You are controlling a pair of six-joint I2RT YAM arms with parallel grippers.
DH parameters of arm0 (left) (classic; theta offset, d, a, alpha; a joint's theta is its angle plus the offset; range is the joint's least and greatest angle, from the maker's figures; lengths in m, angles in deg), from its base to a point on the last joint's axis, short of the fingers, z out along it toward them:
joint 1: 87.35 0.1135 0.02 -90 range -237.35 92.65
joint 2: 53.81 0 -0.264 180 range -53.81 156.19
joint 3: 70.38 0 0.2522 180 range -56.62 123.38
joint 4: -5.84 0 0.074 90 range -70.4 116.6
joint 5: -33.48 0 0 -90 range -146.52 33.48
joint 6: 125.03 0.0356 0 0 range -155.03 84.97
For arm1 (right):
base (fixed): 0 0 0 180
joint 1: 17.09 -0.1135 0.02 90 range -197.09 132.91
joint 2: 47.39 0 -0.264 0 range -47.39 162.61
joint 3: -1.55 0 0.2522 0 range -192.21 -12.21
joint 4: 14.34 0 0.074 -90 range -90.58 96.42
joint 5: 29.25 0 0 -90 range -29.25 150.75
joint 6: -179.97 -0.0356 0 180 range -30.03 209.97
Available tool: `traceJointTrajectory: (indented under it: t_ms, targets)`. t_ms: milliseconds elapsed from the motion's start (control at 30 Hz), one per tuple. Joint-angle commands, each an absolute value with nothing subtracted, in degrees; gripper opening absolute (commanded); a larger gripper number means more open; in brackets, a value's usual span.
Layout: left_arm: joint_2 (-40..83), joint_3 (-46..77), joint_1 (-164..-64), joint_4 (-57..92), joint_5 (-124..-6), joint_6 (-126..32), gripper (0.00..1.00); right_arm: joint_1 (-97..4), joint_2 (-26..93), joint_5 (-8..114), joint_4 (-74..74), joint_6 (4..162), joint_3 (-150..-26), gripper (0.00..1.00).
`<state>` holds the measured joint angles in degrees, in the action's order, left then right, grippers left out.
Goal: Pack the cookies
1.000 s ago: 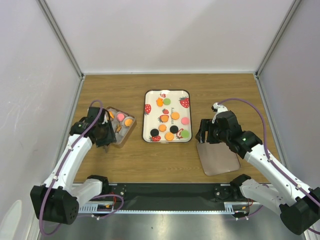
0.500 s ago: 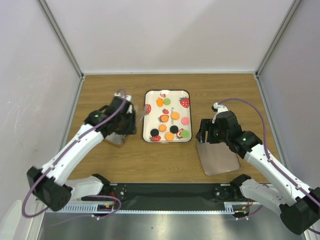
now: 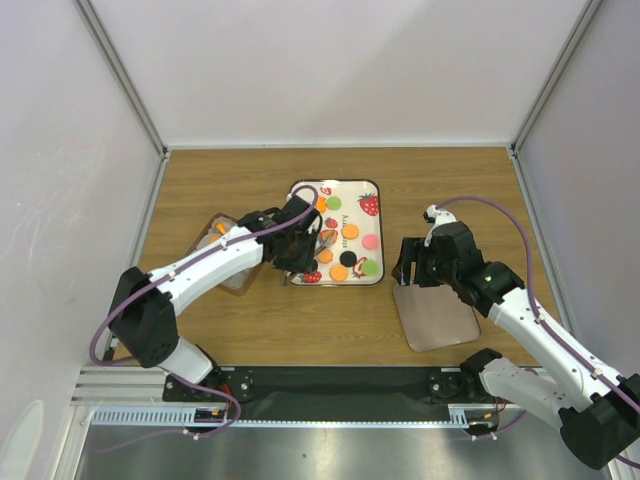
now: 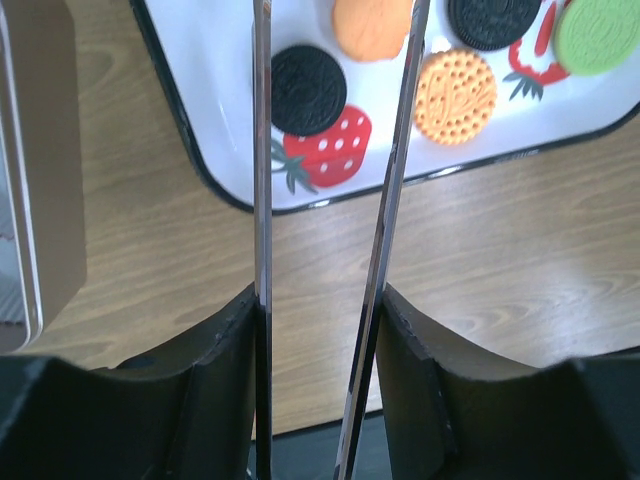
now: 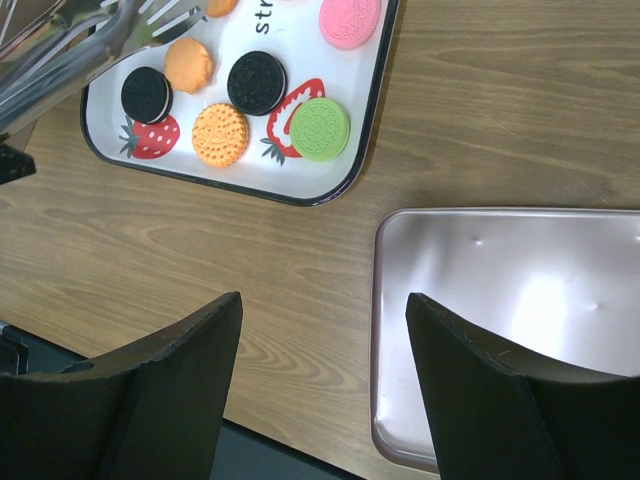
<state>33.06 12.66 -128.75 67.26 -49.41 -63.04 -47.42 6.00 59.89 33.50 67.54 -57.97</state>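
Cookies point(image 5: 220, 135) lay loose on the strawberry-print tray point(image 5: 300, 50), mid tabletop; an orange one showed in the open tin point(image 3: 213, 232) to the left. Left gripper point(image 4: 320, 300): jaws narrow, clamped on metal tongs point(image 4: 262, 150), tips over the tray's left part. Right gripper point(image 5: 325, 310): jaws wide, empty, just beside the metal lid point(image 5: 520, 330). Judged cookies light, stiff, brittle (likely slick on the glossy tray); pinch gently across opposite rims.
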Motion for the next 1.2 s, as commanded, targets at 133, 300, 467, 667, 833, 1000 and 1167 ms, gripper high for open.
traceJointTrajectory:
  t_ms: [133,300,467,667,833,1000,1167]
  targets:
    - [37.33,17.30,-129.09,63.90,-48.88,-62.10,0.49,-47.76,5.70,60.66,32.90,67.21,-57.82,0.73]
    - [39.00,17.65,-129.36,63.90,-47.74,-61.66,0.49,-47.76,5.52,60.66,32.73,67.21,-57.74,0.73]
    - [40.06,18.09,-129.71,64.16,-46.59,-61.13,0.49,-47.76,5.52,60.66,32.73,67.21,-57.74,0.73]
    - [41.29,18.61,-130.06,64.42,-46.42,-60.87,0.48,-47.76,5.43,60.66,32.73,67.30,-57.74,0.73]
    - [41.64,18.97,-130.24,64.42,-46.42,-60.69,0.45,-47.85,5.43,60.66,32.73,67.30,-57.74,0.73]
    - [41.29,19.84,-130.24,65.04,-45.54,-60.52,0.40,-47.94,5.26,60.66,32.73,67.21,-57.65,0.73]
    - [39.54,21.69,-130.24,66.27,-44.13,-59.90,0.38,-48.03,5.25,60.66,32.90,67.21,-57.74,0.73]
